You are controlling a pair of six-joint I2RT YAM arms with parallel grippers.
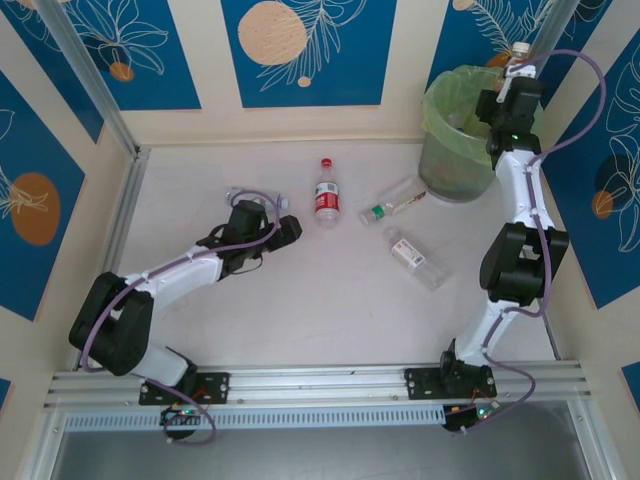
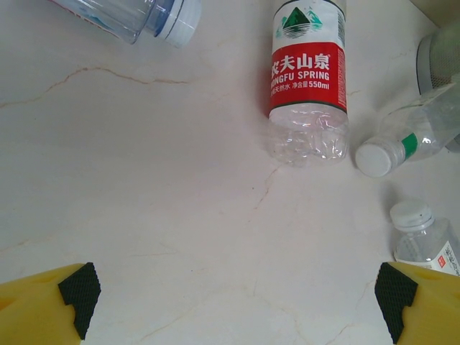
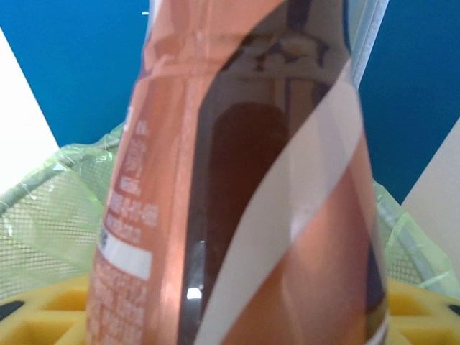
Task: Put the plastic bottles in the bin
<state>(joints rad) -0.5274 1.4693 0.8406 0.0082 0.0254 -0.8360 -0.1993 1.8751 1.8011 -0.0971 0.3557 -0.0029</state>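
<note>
My right gripper (image 1: 513, 82) is raised over the back right rim of the grey-green bin (image 1: 440, 150) and is opening around a brown-label bottle (image 3: 244, 180), whose white cap (image 1: 520, 47) points up. The bin's light-green bag (image 3: 50, 208) lies just behind that bottle. On the table lie a red-label bottle (image 1: 326, 197) (image 2: 307, 72), a clear bottle with a green neck band (image 1: 392, 203) (image 2: 402, 144), a white-capped bottle (image 1: 414, 258) (image 2: 424, 233) and a blue-capped bottle (image 1: 243, 196) (image 2: 147, 14). My left gripper (image 1: 287, 231) (image 2: 237, 302) is open, low over bare table short of the red-label bottle.
Aluminium rails run along the left side (image 1: 125, 215) and the near edge (image 1: 320, 385) of the table. Blue patterned wall panels (image 1: 300, 50) close in the back and sides. Bare white tabletop (image 1: 300, 310) stretches between the two arms.
</note>
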